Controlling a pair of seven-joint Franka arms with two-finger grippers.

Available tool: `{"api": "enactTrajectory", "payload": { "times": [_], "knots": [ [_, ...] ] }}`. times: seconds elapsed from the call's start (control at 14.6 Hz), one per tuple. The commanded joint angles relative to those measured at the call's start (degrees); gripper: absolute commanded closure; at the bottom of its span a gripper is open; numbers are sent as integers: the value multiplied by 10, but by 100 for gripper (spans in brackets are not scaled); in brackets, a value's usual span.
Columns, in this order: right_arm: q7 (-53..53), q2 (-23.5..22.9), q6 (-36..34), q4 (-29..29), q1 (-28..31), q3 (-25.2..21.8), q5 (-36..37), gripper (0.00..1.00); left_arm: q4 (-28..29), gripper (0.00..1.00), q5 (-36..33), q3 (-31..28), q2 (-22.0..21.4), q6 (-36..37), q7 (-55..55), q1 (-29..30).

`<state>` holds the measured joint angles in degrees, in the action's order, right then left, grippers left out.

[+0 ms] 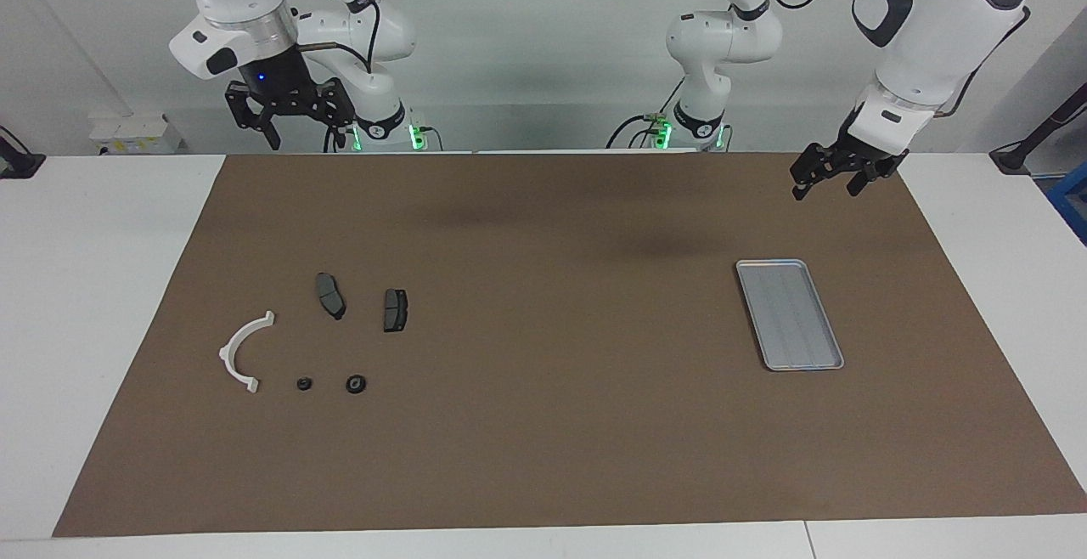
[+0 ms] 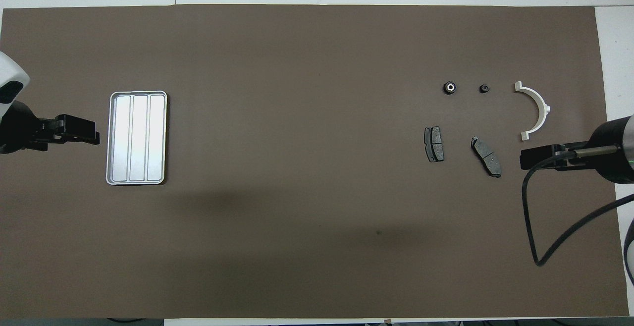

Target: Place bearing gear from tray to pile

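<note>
The silver tray [image 1: 790, 314] [image 2: 137, 137] lies empty toward the left arm's end of the table. At the right arm's end the pile holds a white half-ring bracket [image 1: 240, 353] [image 2: 536, 110] and two dark brake pads [image 1: 330, 296] [image 1: 395, 310]. A small black round bearing gear [image 1: 356, 384] [image 2: 449, 87] with a pale centre rests on the mat by them, beside a smaller black round part [image 1: 303, 384] [image 2: 484, 88]. My right gripper [image 1: 301, 141] [image 2: 525, 158] hangs high, open and empty. My left gripper [image 1: 825, 192] [image 2: 95, 136] waits open and empty in the air beside the tray.
A brown mat [image 1: 543, 457] covers most of the white table [image 1: 102, 287]. Both arm bases stand at the table's robot end. A black cable [image 2: 532, 217] loops from the right wrist.
</note>
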<state>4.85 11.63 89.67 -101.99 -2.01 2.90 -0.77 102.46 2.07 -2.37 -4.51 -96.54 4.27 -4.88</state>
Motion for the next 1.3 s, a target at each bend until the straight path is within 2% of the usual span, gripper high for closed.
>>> {"api": "enactTrajectory", "payload": {
  "times": [0.0, 1.23],
  "knots": [
    [10, -4, -8, -1, 2, -2, -12, 0, 20, 0, 8, -7, -20, 0, -9, -6],
    [11, -5, -17, 4, 2, -2, -3, 0, 22, 0, 7, -8, -21, -1, -8, -6]
  ]
}}
